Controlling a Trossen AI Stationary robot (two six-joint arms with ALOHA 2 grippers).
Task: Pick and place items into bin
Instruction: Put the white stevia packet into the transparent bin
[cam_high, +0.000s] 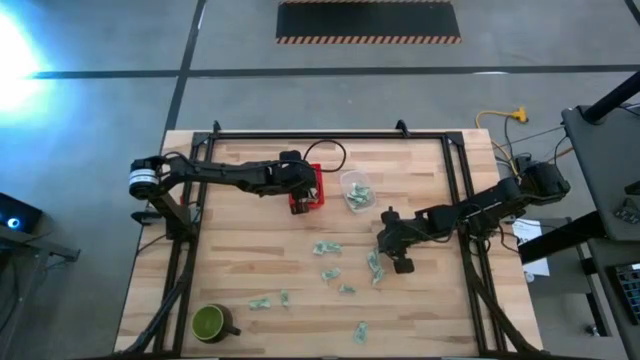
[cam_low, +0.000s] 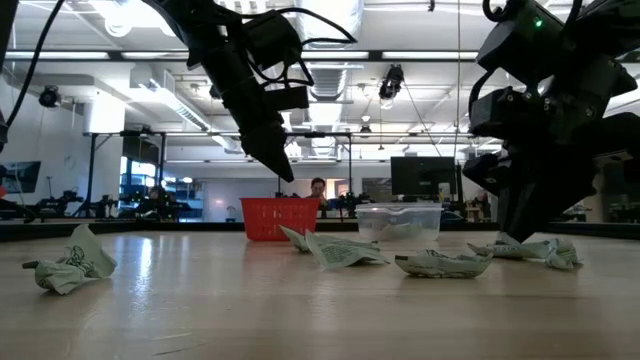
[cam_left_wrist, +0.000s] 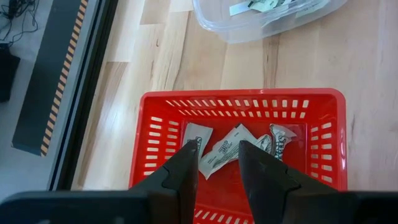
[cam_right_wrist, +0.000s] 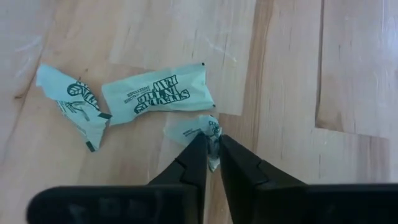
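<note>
Several pale green-and-white packets lie scattered on the wooden table, such as one (cam_high: 327, 248) in the high view and two flat ones (cam_right_wrist: 155, 94) beside my right gripper. Three more packets (cam_left_wrist: 225, 151) rest on the floor of the red basket (cam_left_wrist: 149, 124) (cam_high: 308, 190). My left gripper (cam_left_wrist: 219, 150) (cam_high: 303, 187) hovers open above the basket, touching nothing. My right gripper (cam_right_wrist: 212, 143) (cam_high: 382, 250) stands low over the table's right half, shut on a small crumpled packet (cam_right_wrist: 194, 128). My right gripper pinches the crumpled packet between its two fingers by the twisted end (cam_right_wrist: 214, 132) nearest to them. The fingers come from above, pointing down. The rest of the packet looks to lie on the wood.
A clear plastic tub (cam_high: 357, 190) holding packets stands just right of the basket. A green mug (cam_high: 210, 322) sits near the table's near left corner. Black frame rails (cam_high: 455, 170) run along the table's sides and far edge. A person (cam_low: 318, 187) shows far behind the table.
</note>
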